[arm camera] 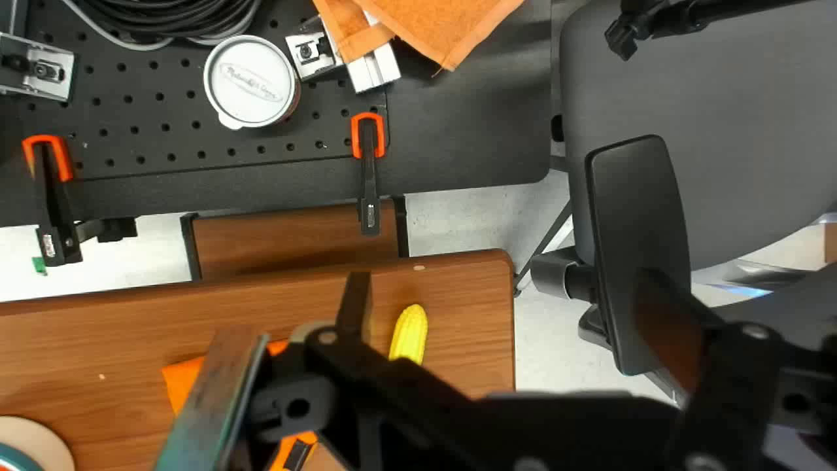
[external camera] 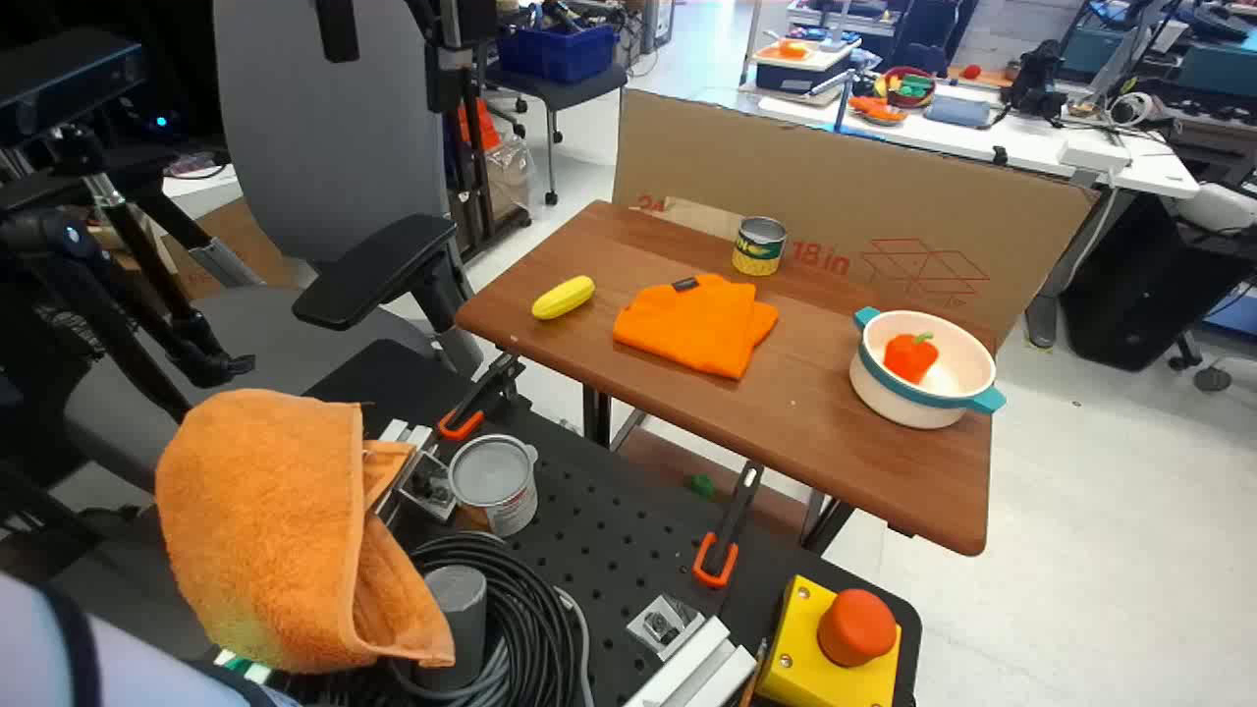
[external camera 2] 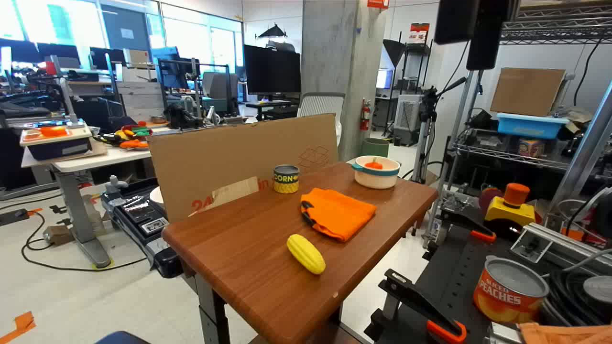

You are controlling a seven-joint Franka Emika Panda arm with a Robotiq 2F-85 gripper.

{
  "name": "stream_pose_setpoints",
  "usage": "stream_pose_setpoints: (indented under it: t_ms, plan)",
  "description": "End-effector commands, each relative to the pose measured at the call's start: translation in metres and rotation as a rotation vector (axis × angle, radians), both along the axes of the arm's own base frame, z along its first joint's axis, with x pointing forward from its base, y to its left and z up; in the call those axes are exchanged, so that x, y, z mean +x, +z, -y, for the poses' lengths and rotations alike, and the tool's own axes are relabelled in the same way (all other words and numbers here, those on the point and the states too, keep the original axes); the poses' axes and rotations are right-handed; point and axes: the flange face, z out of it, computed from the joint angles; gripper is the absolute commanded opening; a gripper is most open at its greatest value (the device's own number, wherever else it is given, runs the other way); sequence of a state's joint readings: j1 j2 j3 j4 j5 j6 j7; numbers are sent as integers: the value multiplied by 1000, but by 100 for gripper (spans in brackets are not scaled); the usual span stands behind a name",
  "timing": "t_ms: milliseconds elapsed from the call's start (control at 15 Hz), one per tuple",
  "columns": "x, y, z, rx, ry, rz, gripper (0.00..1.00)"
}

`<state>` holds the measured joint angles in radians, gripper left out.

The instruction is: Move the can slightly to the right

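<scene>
The can (external camera: 759, 245) is a short corn tin, dark green above a yellow band, with a grey metal top. It stands upright at the back edge of the brown table, close to the cardboard panel, in both exterior views (external camera 2: 286, 179). It does not show in the wrist view. My gripper (arm camera: 507, 288) is open, its fingers wide apart with nothing between them. Dark finger parts of the gripper hang at the top of both exterior views (external camera: 391, 83), (external camera 2: 466, 56), high up and well away from the can.
An orange cloth (external camera: 687, 329) lies in front of the can. A yellow corn cob (external camera 2: 306, 253) lies near the table's end. A white pot (external camera: 908, 407) with teal handles holds an orange pepper. A cardboard panel (external camera 2: 239, 153) stands along the back. A chair (arm camera: 637, 255) stands beside the table.
</scene>
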<state>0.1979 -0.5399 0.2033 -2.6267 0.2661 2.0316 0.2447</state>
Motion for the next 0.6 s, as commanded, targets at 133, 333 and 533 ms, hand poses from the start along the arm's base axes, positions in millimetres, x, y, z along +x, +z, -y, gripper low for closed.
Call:
stream_pose_setpoints:
  t_ms: [133,333,533]
  plan:
    - [0,0,0,0,0,-1,100]
    - [0,0,0,0,0,-1,100]
    - [13,-3,0,0,-11,-16,100]
